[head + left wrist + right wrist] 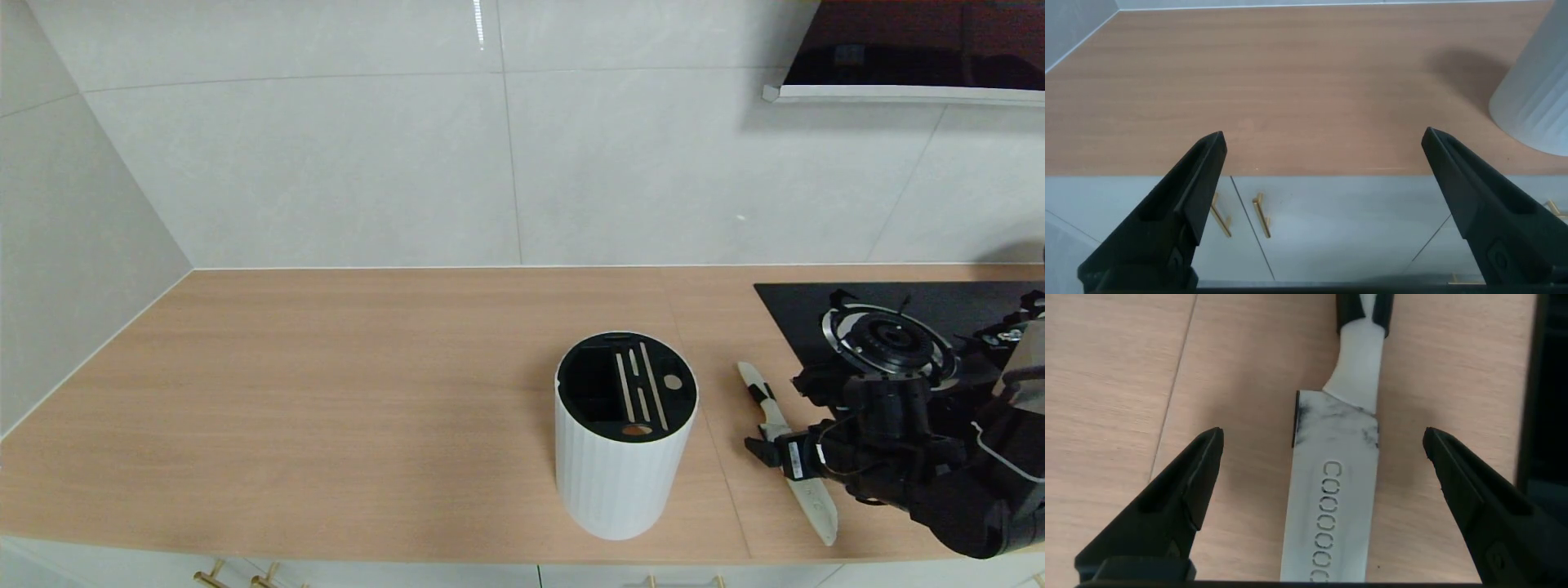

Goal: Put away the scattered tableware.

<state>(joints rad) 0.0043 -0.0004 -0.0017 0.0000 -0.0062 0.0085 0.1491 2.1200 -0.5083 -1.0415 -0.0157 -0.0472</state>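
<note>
Right end effector [1323, 441] open astride the knife [1333, 490].
You straddle its blade, right of the holder [622, 465], seemingly to grip it.

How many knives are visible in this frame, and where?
1. The knife lies flat on the counter between the white holder and the stove, beneath the open right pincer. The holder's slots look empty, though its dark interior could hide more.
</note>
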